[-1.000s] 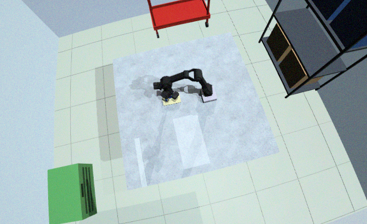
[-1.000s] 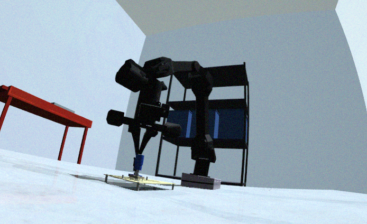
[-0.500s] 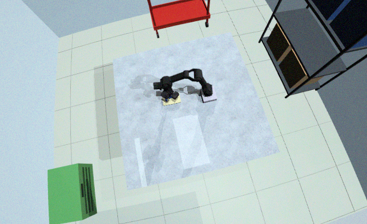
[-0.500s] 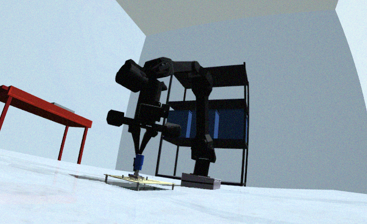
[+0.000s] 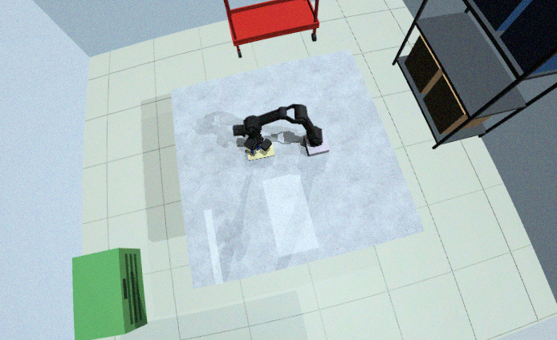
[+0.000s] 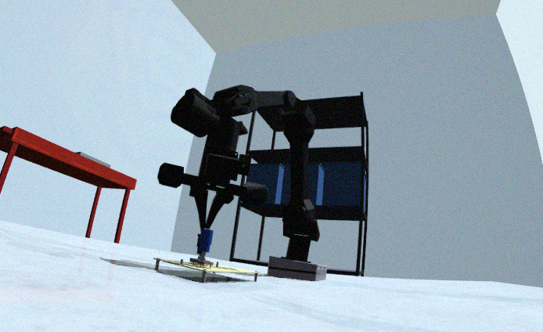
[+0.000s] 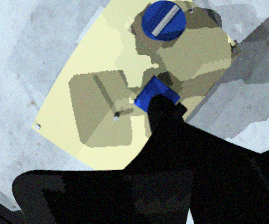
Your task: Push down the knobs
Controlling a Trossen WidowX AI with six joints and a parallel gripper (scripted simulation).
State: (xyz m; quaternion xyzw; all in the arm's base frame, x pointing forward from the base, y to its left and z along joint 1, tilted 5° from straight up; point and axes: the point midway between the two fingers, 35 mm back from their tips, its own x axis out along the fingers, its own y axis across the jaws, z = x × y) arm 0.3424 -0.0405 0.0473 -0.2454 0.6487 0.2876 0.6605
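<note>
The pale yellow circuit board (image 5: pixel 262 157) (image 6: pixel 242 270) (image 7: pixel 60 112) stands on short legs. A round blue knob (image 7: pixel 151 18) with a white line is at the board's upper part in the wrist view. A square-looking blue knob (image 7: pixel 149 94) is near the middle, partly hidden by a fingertip. My gripper (image 6: pixel 206 226) (image 7: pixel 168 127) is shut and empty, its tips down on top of the square-looking knob. In the exterior view the blue knobs overlap, with grey shaft showing below them. How far each knob sits down cannot be told exactly.
The arm's mauve base block (image 5: pixel 318 149) (image 6: pixel 296 268) stands beside the board. A red cart (image 5: pixel 272 21) (image 6: pixel 72 158), a black shelf rack (image 5: pixel 462 46) and a green cabinet (image 5: pixel 97 291) stand farther off. Small metal posts (image 7: pixel 38 126) stand under the board's corners.
</note>
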